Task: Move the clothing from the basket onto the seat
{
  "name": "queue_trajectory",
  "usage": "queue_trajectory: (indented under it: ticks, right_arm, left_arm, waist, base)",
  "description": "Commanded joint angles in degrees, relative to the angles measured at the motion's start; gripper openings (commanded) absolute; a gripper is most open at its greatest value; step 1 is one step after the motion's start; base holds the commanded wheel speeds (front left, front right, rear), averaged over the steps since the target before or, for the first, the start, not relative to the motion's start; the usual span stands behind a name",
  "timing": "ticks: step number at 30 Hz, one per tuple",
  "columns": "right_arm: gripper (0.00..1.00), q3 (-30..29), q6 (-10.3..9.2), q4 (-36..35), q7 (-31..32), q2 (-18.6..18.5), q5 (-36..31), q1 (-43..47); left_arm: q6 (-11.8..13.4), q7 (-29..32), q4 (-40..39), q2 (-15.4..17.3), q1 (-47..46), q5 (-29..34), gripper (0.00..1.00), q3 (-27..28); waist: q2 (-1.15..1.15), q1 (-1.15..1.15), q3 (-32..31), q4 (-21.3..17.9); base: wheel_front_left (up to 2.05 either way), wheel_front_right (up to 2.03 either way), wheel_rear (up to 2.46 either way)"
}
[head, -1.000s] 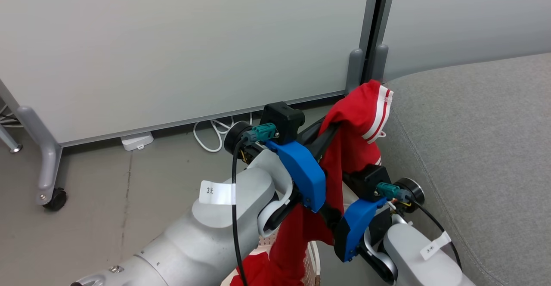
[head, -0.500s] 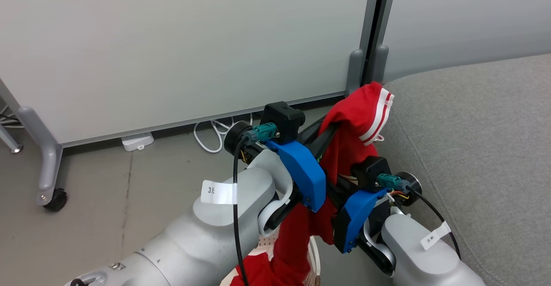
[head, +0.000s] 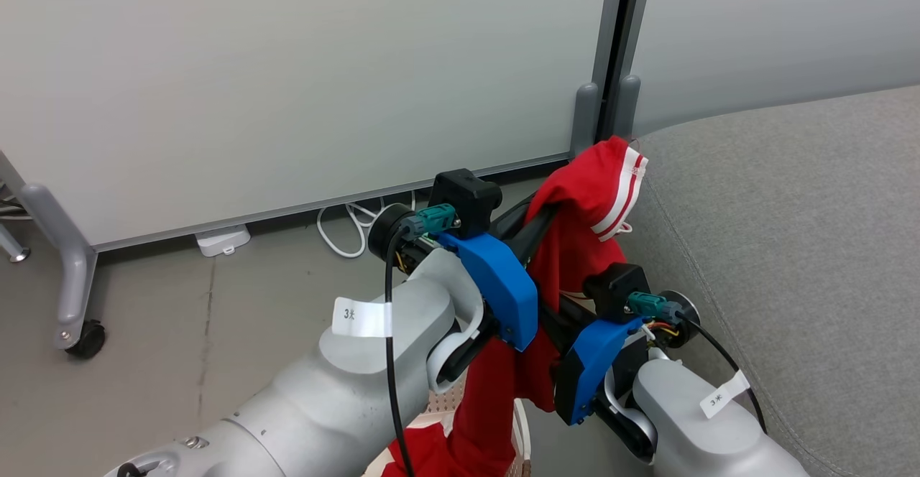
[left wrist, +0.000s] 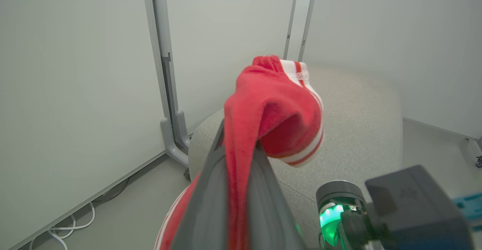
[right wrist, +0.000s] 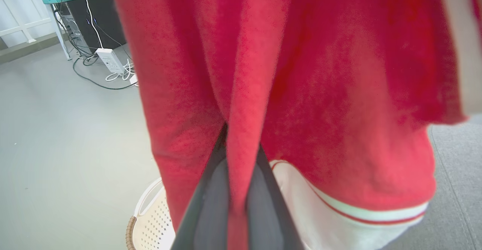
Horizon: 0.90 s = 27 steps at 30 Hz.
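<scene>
A red garment (head: 575, 247) with white stripes hangs in the air between the basket (head: 523, 430) and the grey seat (head: 790, 211). My left gripper (head: 548, 211) is shut on its upper part, and the striped cuff (left wrist: 301, 103) flops over the fingertips. Lower down, my right gripper (head: 555, 308) is shut on a fold of the same garment (right wrist: 301, 92); the right wrist view shows its fingers (right wrist: 211, 205) pinching the fold. More red cloth (head: 424, 452) sits at the basket's top; I cannot tell whether it is a separate piece. The cream perforated basket (right wrist: 150, 223) is below the hanging cloth.
A pale partition panel (head: 287, 67) on a wheeled foot (head: 86, 337) stands behind, with white cables (head: 345, 233) on the floor beneath it. The seat's rounded edge (left wrist: 357, 122) lies just right of both grippers. A power strip and cables (right wrist: 109, 61) lie on the grey floor.
My right gripper has shut on the hanging garment. The left gripper keeps its hold. The head camera has shifted a little.
</scene>
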Motion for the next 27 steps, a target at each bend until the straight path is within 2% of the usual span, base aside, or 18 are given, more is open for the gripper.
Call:
queue_trajectory:
  ticks: [1, 8, 9, 10, 11, 12, 21, 25, 27]
  right_arm:
    - [0.00, 0.3, 0.01, 0.3, -0.4, 0.1, 0.5, -0.7]
    - [0.00, 1.3, 0.01, 1.2, -1.0, -0.1, 1.8, -1.2]
    - [0.00, 1.3, 0.01, 1.3, -1.1, -0.1, 1.9, -1.2]
    - [0.00, 1.3, 0.01, 1.4, -1.1, -0.1, 2.1, -1.3]
    - [0.00, 1.4, 0.01, 1.5, -1.2, -0.1, 2.2, -1.3]
    - [0.00, 1.4, 0.01, 1.7, -1.3, -0.1, 2.4, -1.3]
    - [0.00, 1.8, 0.01, 2.3, -1.7, -0.2, 3.2, -1.9]
    - [0.00, 1.7, 0.01, 2.2, -1.8, -0.8, 3.2, -2.0]
    - [0.00, 1.3, 0.01, 2.0, -1.9, -1.2, 3.3, -2.0]
  left_arm:
    - [0.3, -0.4, 0.1, 0.0, -0.9, -0.3, 0.00, -0.1]
    - [0.1, -0.4, 0.7, 0.0, -1.0, -0.7, 0.00, -0.6]
    - [0.2, -0.5, 0.8, 0.0, -1.0, -0.7, 0.08, -0.7]
    - [0.3, -0.5, 1.0, 0.0, -1.0, -0.8, 0.33, -0.7]
    - [0.4, -0.5, 1.1, 0.0, -1.0, -0.8, 0.69, -0.8]
    - [0.4, -0.5, 1.3, 0.0, -0.9, -0.7, 1.00, -0.8]
    - [1.0, -0.7, 1.9, 0.0, -0.6, -0.8, 1.00, -1.0]
    - [1.6, -0.9, 2.3, 0.0, 0.1, 0.2, 1.00, 0.1]
    - [2.4, -1.0, 1.8, 0.4, 1.1, 2.0, 1.00, 2.4]
  waist:
    - [0.00, 0.00, 0.0, 0.0]
    - [0.00, 0.00, -0.1, -0.1]
    - [0.00, 0.00, -0.1, -0.1]
    - [0.00, 0.00, -0.1, -0.1]
    - [0.00, 0.00, -0.1, 0.0]
    - [0.00, 0.00, -0.1, 0.0]
    - [0.00, 0.00, -0.1, 0.2]
    - [0.00, 0.00, 0.0, 0.3]
    - [0.00, 0.00, 0.0, 0.5]
  base:
    - [0.00, 0.00, 0.00]
    - [0.00, 0.00, 0.00]
    - [0.00, 0.00, 0.00]
    - [0.00, 0.00, 0.00]
    - [0.00, 0.00, 0.00]
    - [0.00, 0.00, 0.00]
    - [0.00, 0.00, 0.00]
    - [0.00, 0.00, 0.00]
    - [0.00, 0.00, 0.00]
